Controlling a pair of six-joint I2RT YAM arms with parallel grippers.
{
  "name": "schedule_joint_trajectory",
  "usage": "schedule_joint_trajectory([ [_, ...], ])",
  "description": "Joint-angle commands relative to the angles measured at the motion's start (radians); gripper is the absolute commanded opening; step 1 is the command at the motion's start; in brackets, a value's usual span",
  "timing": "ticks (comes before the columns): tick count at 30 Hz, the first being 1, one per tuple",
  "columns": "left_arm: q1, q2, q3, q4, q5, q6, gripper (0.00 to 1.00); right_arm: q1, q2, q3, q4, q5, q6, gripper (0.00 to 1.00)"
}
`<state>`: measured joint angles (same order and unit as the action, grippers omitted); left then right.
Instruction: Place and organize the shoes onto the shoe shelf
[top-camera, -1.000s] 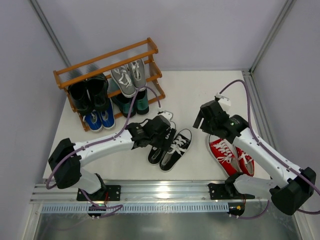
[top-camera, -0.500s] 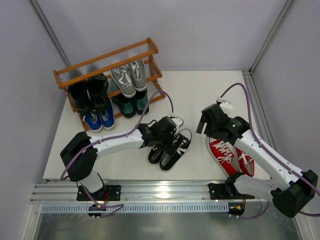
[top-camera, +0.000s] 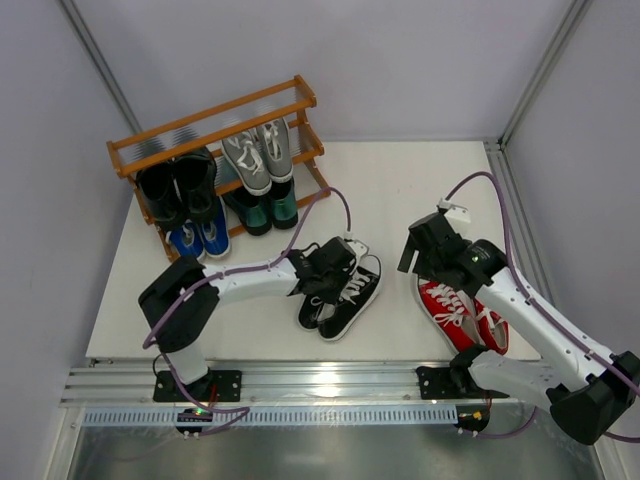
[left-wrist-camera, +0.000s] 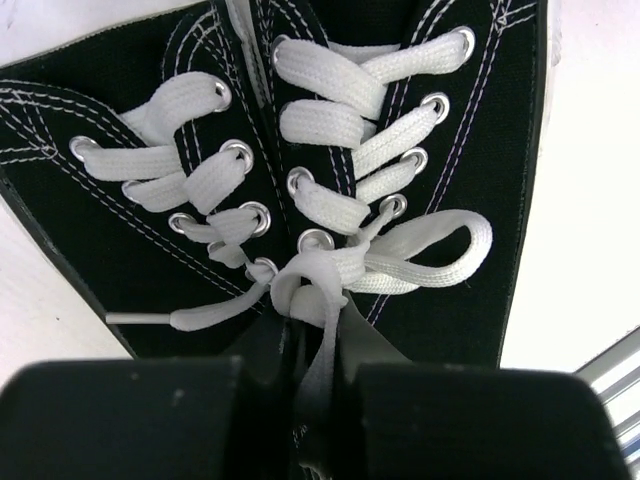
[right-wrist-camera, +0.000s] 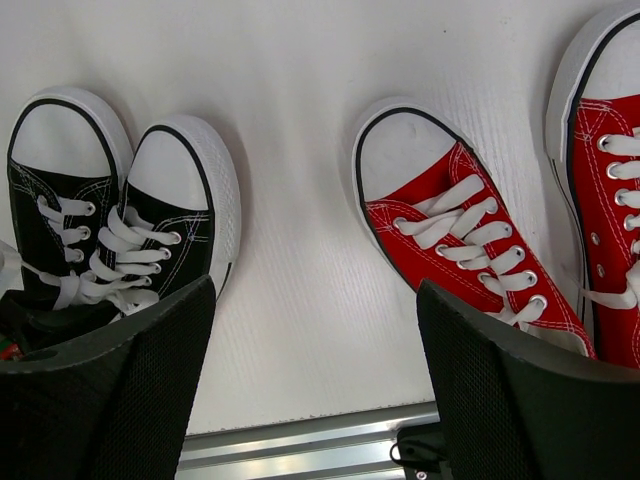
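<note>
The black-and-white sneakers (top-camera: 350, 298) lie side by side on the white table, toes away from the near edge. My left gripper (top-camera: 330, 268) sits at their heel end. In the left wrist view it (left-wrist-camera: 318, 400) is shut on the sneakers (left-wrist-camera: 470, 130), pinching the two inner collars and a white lace. The red sneakers (top-camera: 462, 312) lie at the right. My right gripper (top-camera: 418, 258) hovers open above the bare table between the two pairs, holding nothing (right-wrist-camera: 315, 330). The shoe shelf (top-camera: 210, 112) stands at the back left.
On the shelf are grey sneakers (top-camera: 258, 150), black loafers (top-camera: 180, 185), blue sneakers (top-camera: 200, 240) and dark green loafers (top-camera: 265, 208). Its top tier holds nothing. A metal rail (top-camera: 320, 385) runs along the table's near edge. Grey walls enclose the table.
My left gripper moved onto the heel end of the black-and-white sneakers and closed on their inner collars. The pair shifted slightly. My right gripper drifted a little to the right.
</note>
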<state>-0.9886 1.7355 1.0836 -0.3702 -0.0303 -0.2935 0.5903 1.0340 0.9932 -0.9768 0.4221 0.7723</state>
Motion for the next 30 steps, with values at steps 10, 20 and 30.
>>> schedule_joint_trajectory([
  [10,-0.062,-0.221,0.002,-0.065,-0.175,-0.232,0.0,-0.015,-0.051,-0.013,-0.003,0.027,-0.028,0.79],
  [20,-0.079,-0.281,0.421,-0.367,-0.442,-0.222,0.0,-0.02,-0.061,0.073,-0.054,0.078,-0.054,0.78],
  [30,0.29,-0.058,1.223,-0.645,-0.401,-0.021,0.0,-0.033,-0.071,0.16,-0.092,0.121,-0.102,0.77],
])
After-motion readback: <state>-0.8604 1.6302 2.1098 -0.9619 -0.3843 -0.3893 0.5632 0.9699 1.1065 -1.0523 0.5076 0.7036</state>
